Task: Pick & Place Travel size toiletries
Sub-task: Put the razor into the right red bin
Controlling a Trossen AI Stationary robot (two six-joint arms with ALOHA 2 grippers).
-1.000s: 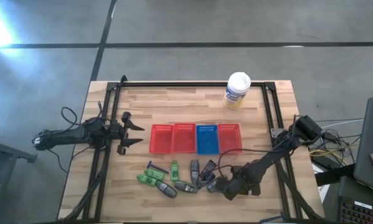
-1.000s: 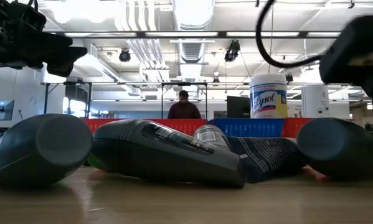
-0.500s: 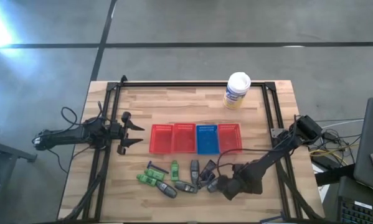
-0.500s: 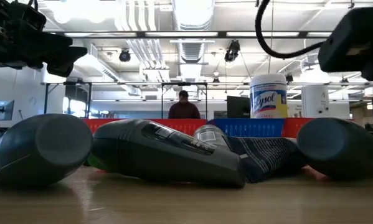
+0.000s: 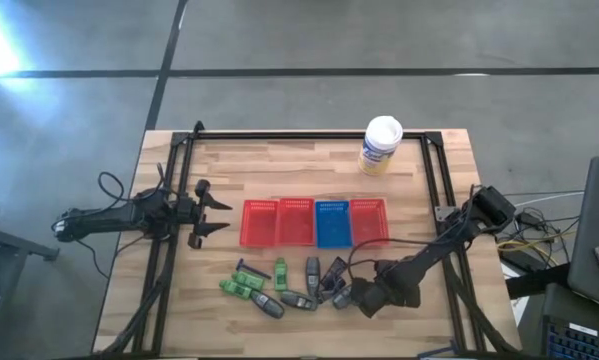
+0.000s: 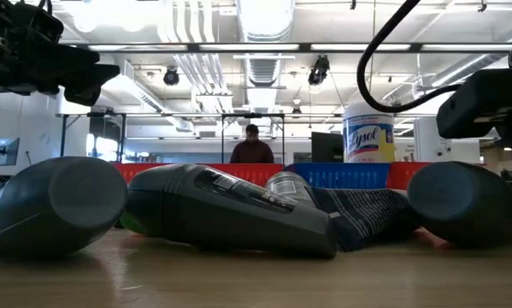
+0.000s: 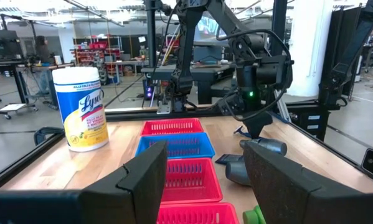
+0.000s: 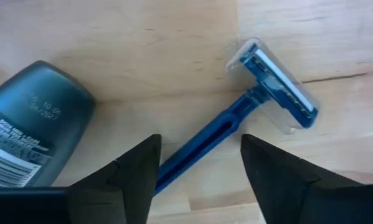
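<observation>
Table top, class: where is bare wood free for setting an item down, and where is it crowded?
Free: the strip between the Lysol canister and the basket row, and the wood left of the toiletries. Crowded: the near edge, where the right gripper hangs open over a blue razor. The left gripper waits open beside the baskets.

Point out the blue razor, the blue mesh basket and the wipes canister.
blue razor point(image 8: 217, 137): right wrist view, on its handle.
blue mesh basket point(image 5: 331, 223): high view, on its floor.
wipes canister point(image 7: 80, 110): left wrist view, on its label.
</observation>
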